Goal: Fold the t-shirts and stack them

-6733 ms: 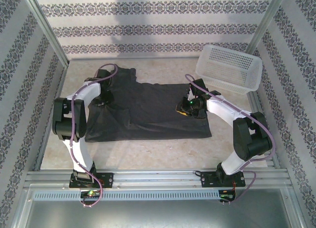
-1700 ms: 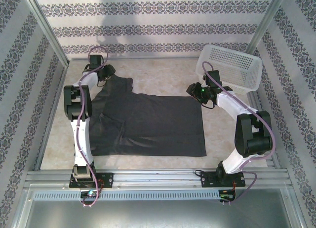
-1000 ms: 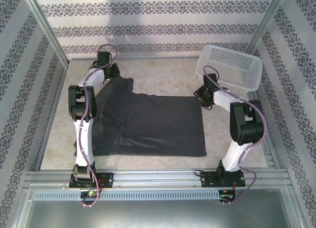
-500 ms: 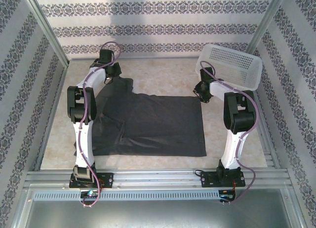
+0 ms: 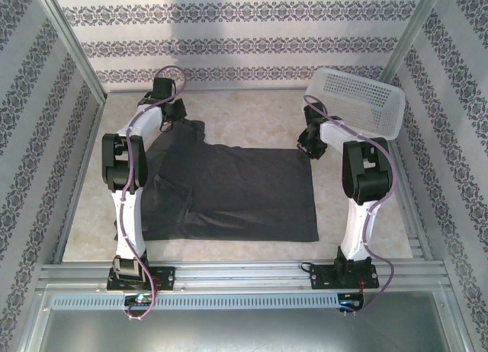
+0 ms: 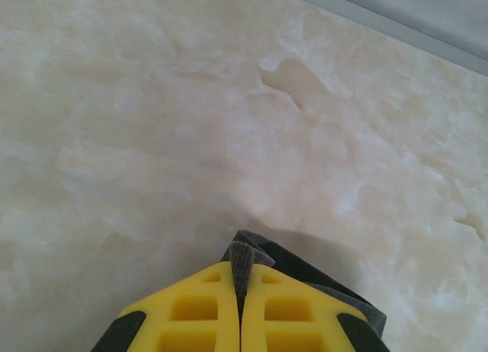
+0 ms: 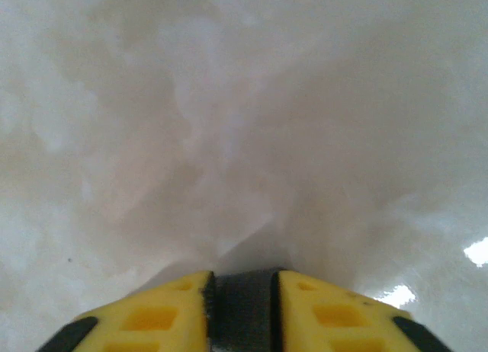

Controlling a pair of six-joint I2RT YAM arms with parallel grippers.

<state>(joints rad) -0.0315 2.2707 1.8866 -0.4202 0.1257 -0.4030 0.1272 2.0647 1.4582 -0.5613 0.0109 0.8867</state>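
Nearest the camera in the top view, at the bottom of the frame, both arm bases sit on the rail. Just above them lies the near hem of the t-shirt [image 5: 236, 184].

The garment is spread flat across the middle of the worktop [image 5: 229, 249]. Its long axis runs left to right across the frame. The left side is creased and reaches further up the frame than the right.

At the far edge, each arm is at its own corner. The left pincer [image 5: 171, 116] is at the upper-left corner of the cloth. In the left wrist view, the left pincer [image 6: 242, 272] is pressed together on a fold of dark fabric [image 6: 335, 291]. The right pincer [image 5: 310, 145] is at the upper-right corner. In the right wrist view, the right pincer [image 7: 242, 291] is closing on a band of dark cloth between its yellow fingers [image 7: 168, 310].

From both pincers the body of the shirt lies down-frame, towards the bases.

Judgement: the next fold turns on carrying this far edge over to the near hem. The two corners sit at different heights in the frame, so the edge may land skewed.

Beyond the right pincer, upper right, a white mesh basket [image 5: 358, 100] stands tilted.
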